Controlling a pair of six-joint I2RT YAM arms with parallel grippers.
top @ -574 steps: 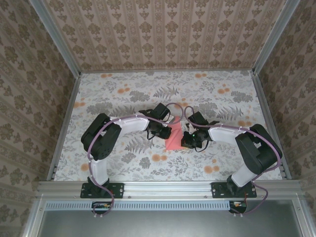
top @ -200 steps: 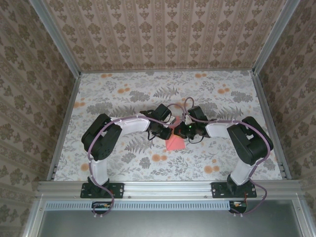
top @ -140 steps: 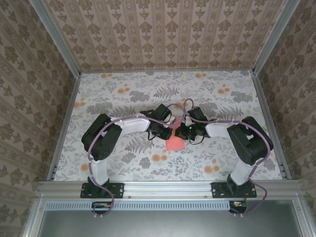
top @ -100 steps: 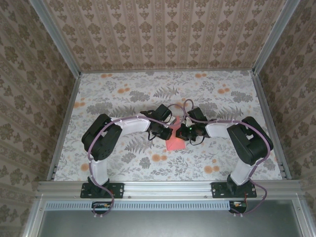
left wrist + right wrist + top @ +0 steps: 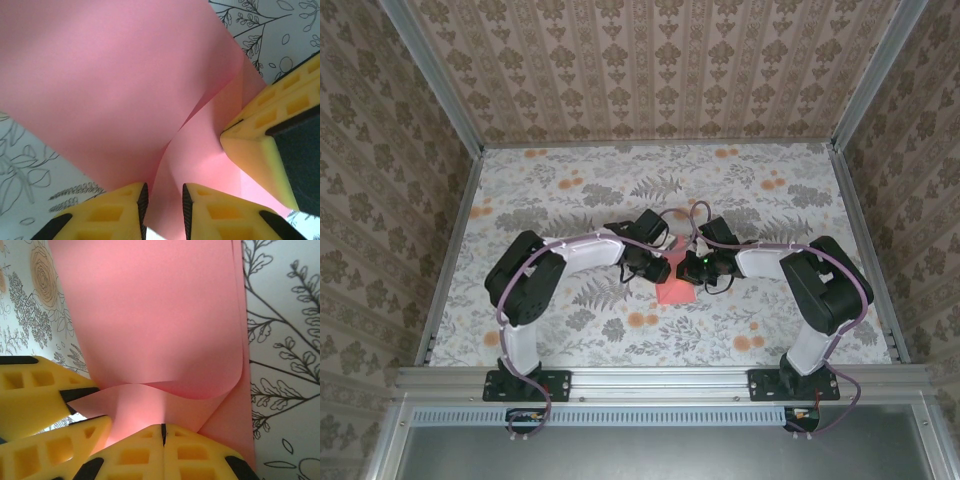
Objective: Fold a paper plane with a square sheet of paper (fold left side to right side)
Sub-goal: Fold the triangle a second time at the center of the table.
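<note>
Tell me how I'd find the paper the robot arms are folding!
Find the flowery table, then its middle, where the left gripper and right gripper meet. The square sheet of paper sits right under them. It is plain salmon-pink, partly folded, with no flowers or leaves printed on it.

The salmon-pink sheet of thin paper (image 5: pixel 677 291) lies at the floral-patterned table (image 5: pixel 570 190) centre. The left gripper (image 5: pixel 658 266) and right gripper (image 5: pixel 692 268) meet over its middle.

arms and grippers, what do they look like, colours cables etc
The left arm and right arm have black joints, white links and purple cables along them. The left gripper and right gripper have yellow fingers with square recesses and black edges.
</note>
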